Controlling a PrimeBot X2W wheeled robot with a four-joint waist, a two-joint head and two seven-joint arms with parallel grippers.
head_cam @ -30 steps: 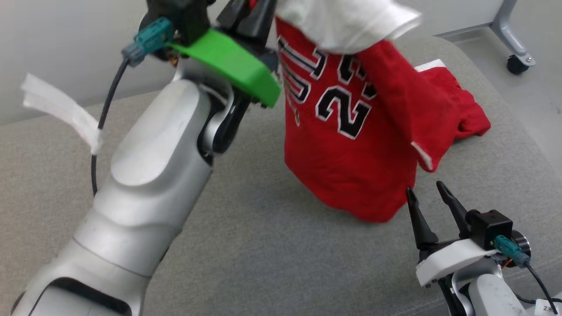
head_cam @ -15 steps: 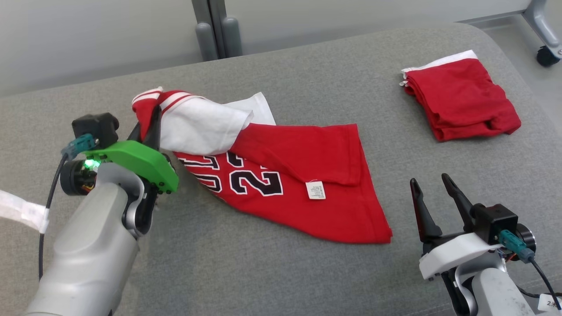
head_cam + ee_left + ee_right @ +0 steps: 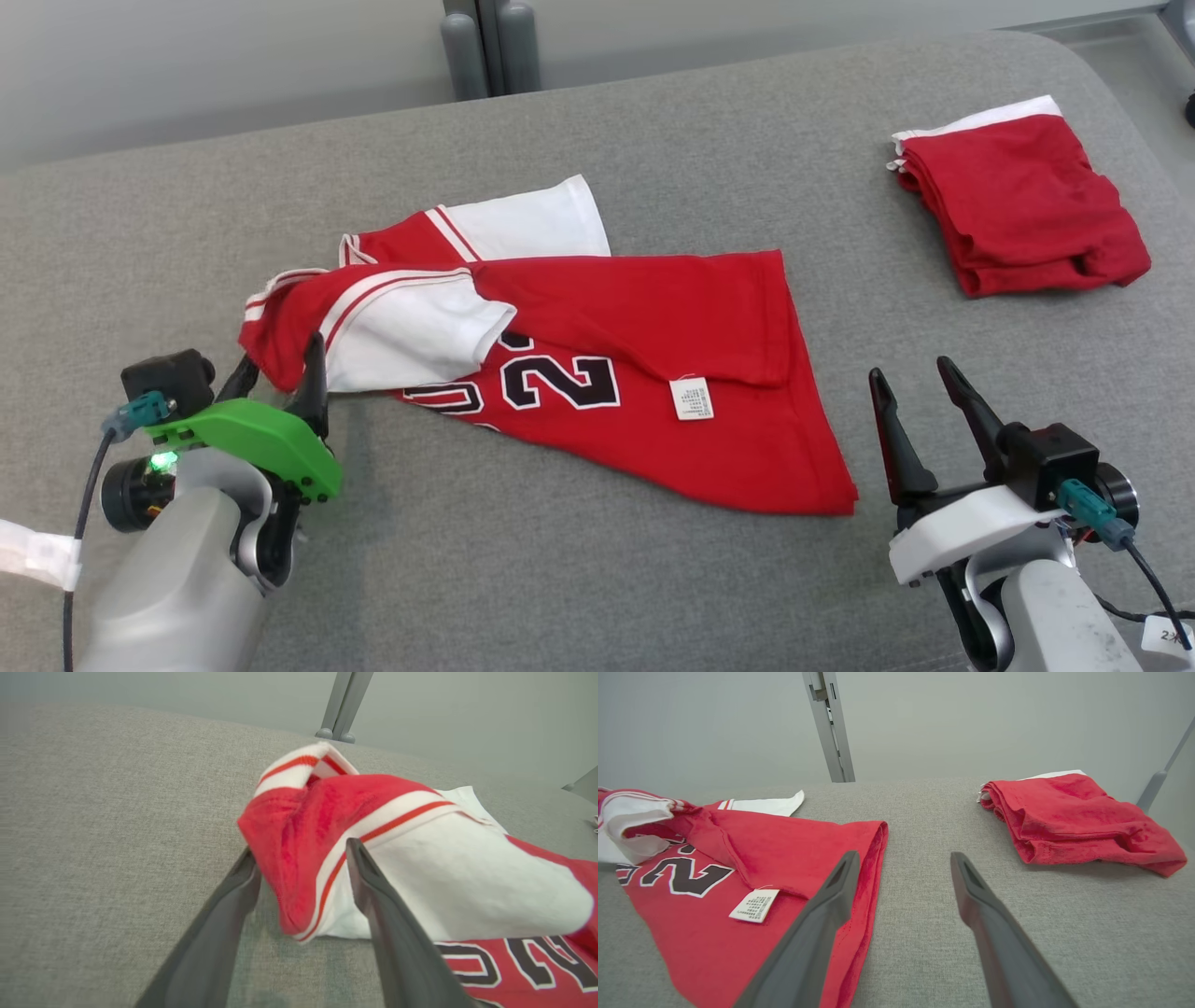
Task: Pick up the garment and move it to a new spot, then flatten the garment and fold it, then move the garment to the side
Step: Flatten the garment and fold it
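The garment (image 3: 653, 308), a red jersey with white sleeves and black numbers, lies crumpled on the grey cushion (image 3: 560, 579), a white label showing on its hem. My left gripper (image 3: 280, 359) sits low at its left end. In the left wrist view the left gripper (image 3: 301, 851) is open, with the garment's (image 3: 303, 812) striped red fold lying loose between the spread fingers. My right gripper (image 3: 910, 369) stands open beside the hem's right corner. In the right wrist view the right gripper (image 3: 905, 855) holds nothing, with the garment (image 3: 784, 844) to its left.
A second red cloth (image 3: 1022, 201), folded, lies at the far right of the cushion and shows as the folded cloth (image 3: 1064, 812) ahead of my right gripper. A grey post (image 3: 490, 47) stands behind the cushion's back edge. Bare cushion stretches along the front.
My left arm came down from holding the garment hanging high and laid it on the cushion, then opened its fingers. The head camera shifted. My right gripper stayed put.
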